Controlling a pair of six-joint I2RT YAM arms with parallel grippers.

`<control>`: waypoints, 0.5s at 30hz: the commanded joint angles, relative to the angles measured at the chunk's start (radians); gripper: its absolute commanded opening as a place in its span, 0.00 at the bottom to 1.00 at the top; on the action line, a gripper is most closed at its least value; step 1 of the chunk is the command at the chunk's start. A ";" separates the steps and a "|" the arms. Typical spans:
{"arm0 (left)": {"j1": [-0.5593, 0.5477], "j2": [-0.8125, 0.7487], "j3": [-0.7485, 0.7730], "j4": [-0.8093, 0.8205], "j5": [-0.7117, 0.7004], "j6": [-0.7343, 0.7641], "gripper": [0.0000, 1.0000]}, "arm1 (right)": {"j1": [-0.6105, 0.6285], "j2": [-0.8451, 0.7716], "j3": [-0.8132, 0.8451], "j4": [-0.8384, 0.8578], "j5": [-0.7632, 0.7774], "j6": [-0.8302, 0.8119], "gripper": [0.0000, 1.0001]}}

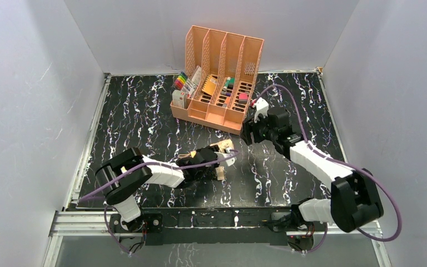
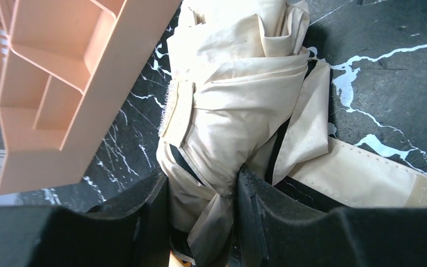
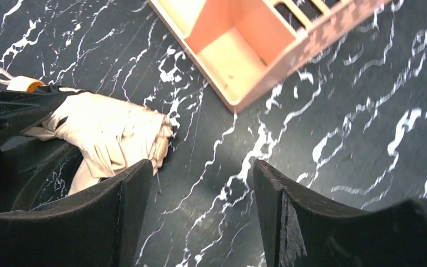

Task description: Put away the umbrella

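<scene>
While the left gripper clamps the folded beige umbrella near one end, the bundle sits low over the middle of the black marbled table, its closing strap loose to one side. Farther out, the right gripper hovers with its jaws spread wide and nothing between them, the umbrella's free end just beside one finger. Beyond both stands the peach file organizer, near the back wall.
</scene>
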 commanded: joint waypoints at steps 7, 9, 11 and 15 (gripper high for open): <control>-0.101 0.149 -0.141 0.178 -0.143 0.261 0.00 | -0.017 0.155 0.201 -0.011 -0.443 -0.459 0.78; -0.115 0.159 -0.161 0.218 -0.152 0.287 0.00 | -0.016 0.191 0.255 -0.116 -0.505 -0.523 0.79; -0.126 0.167 -0.175 0.246 -0.156 0.307 0.00 | -0.017 0.238 0.304 -0.204 -0.551 -0.580 0.82; -0.148 0.186 -0.196 0.293 -0.165 0.333 0.00 | -0.010 0.331 0.360 -0.299 -0.625 -0.656 0.89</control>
